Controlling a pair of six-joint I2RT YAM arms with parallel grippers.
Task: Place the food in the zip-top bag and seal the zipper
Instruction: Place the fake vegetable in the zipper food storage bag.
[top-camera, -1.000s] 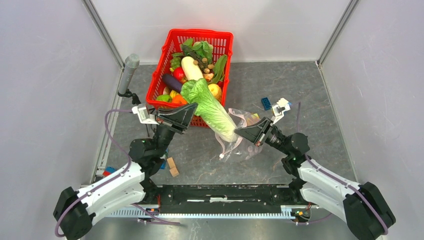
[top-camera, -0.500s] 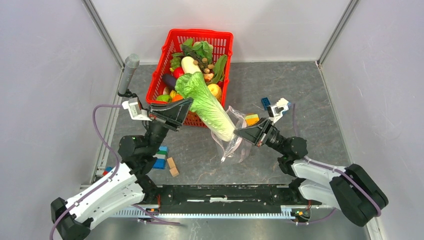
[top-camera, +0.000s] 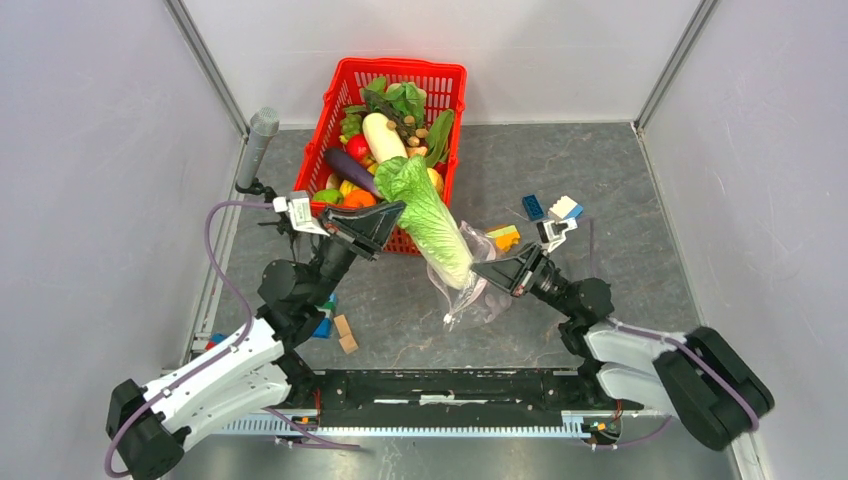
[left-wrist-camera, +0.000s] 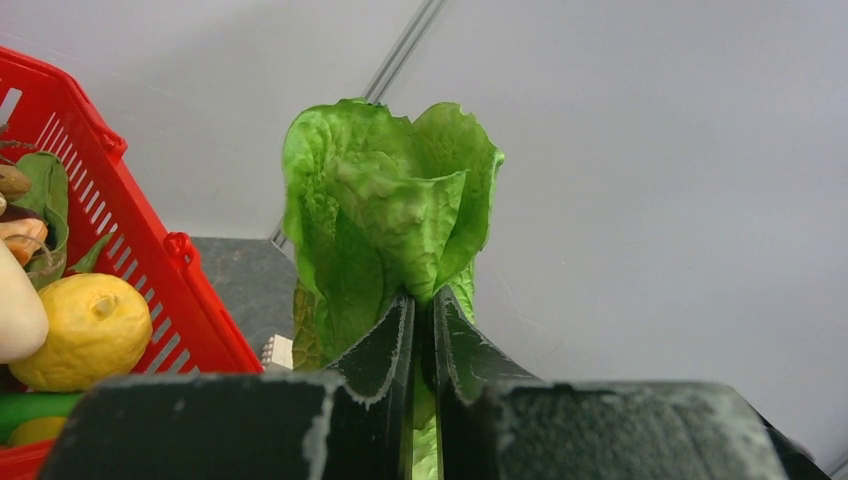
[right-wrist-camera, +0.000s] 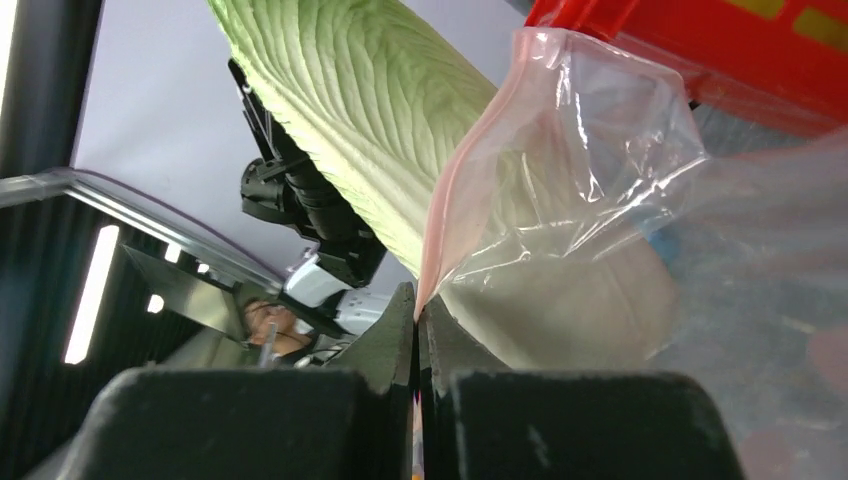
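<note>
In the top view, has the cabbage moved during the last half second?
Yes. The cabbage has swung its leafy end to the right across the basket, uncovering the near end of the radish.

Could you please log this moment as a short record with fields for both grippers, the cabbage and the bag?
left gripper: shut on napa cabbage, at its leafy end
right gripper: shut on zip-top bag, at its pink zipper
napa cabbage: tilted, white base inside bag mouth, leaves outside
zipper: unsealed
red basket: holds other produce
</note>
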